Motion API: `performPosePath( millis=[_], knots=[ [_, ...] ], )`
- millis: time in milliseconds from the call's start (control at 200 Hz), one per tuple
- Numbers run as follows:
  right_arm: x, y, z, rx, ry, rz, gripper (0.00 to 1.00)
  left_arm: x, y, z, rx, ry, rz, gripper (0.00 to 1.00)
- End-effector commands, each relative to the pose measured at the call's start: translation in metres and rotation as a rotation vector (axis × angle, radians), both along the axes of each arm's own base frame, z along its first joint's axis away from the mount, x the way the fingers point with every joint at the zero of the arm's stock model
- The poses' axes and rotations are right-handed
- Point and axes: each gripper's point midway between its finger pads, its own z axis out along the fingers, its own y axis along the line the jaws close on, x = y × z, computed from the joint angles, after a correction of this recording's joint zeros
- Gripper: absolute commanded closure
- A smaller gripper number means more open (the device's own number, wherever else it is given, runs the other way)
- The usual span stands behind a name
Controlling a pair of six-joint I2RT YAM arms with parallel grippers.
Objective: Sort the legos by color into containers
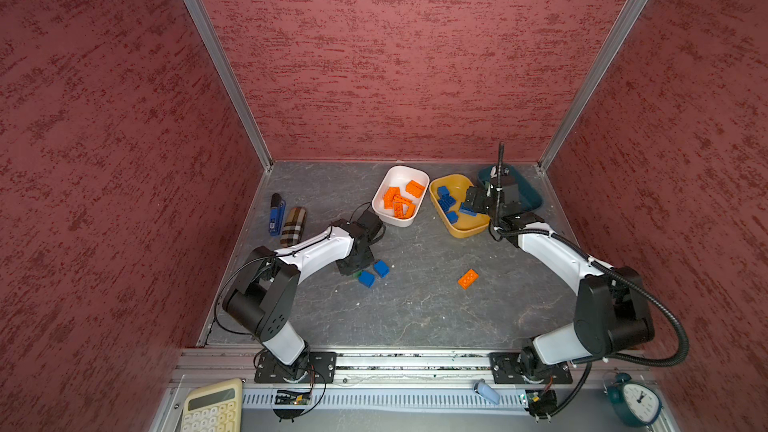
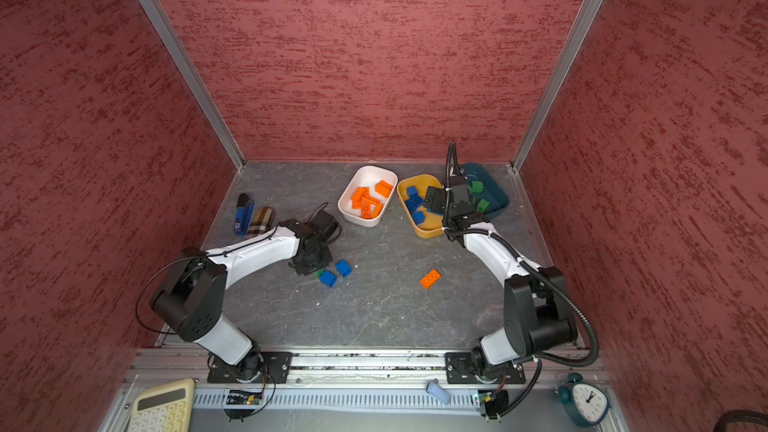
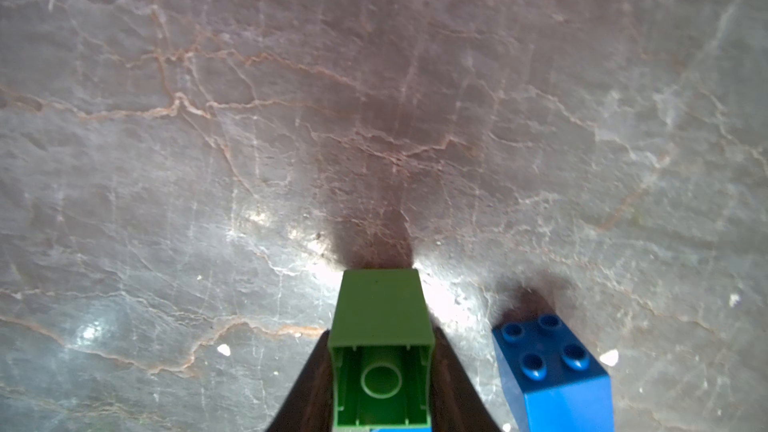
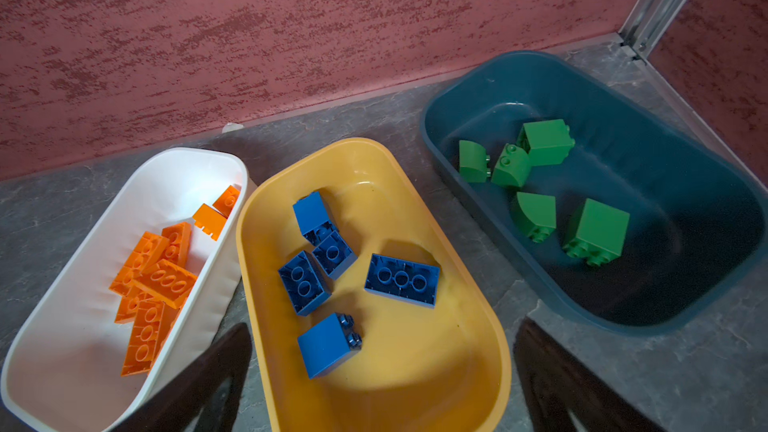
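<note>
The left gripper (image 3: pixel 380 388) is clenched on a green brick (image 3: pixel 380 317) low over the middle of the tabletop (image 3: pixel 374 97), just beside two loose blue bricks (image 1: pixel 366 279). A lone orange brick (image 1: pixel 468 278) lies further right. The right gripper (image 4: pixel 390 384) hangs released, jaws wide, above the mustard tub (image 4: pixel 415 367), which holds blue legos (image 4: pixel 401 280). Along the far edge, the white tub (image 4: pixel 75 284) holds orange legos (image 4: pixel 164 280), and the teal tub (image 4: pixel 685 209) by the far right corner holds green legos (image 4: pixel 596 230).

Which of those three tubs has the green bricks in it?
The dark teal tub, the only dark one. The white tub holds orange bricks, the mustard yellow tub blue bricks.
</note>
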Motion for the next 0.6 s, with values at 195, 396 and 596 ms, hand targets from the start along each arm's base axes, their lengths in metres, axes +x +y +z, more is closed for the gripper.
performPosePath(
  millis=[195,396,596],
  knots=[
    [-0.008,0.016,0.035,0.107,-0.145,0.088,0.01,0.031,-0.013,0.057,-0.136,-0.202,-0.011,0.75],
    [-0.015,0.071,0.035,0.287,-0.148,0.344,0.02,0.087,-0.068,0.110,-0.462,-0.364,-0.046,0.75],
    [-0.037,0.121,0.043,0.436,-0.166,0.561,0.03,0.138,-0.119,0.146,-0.616,-0.461,-0.093,0.75]
  ],
)
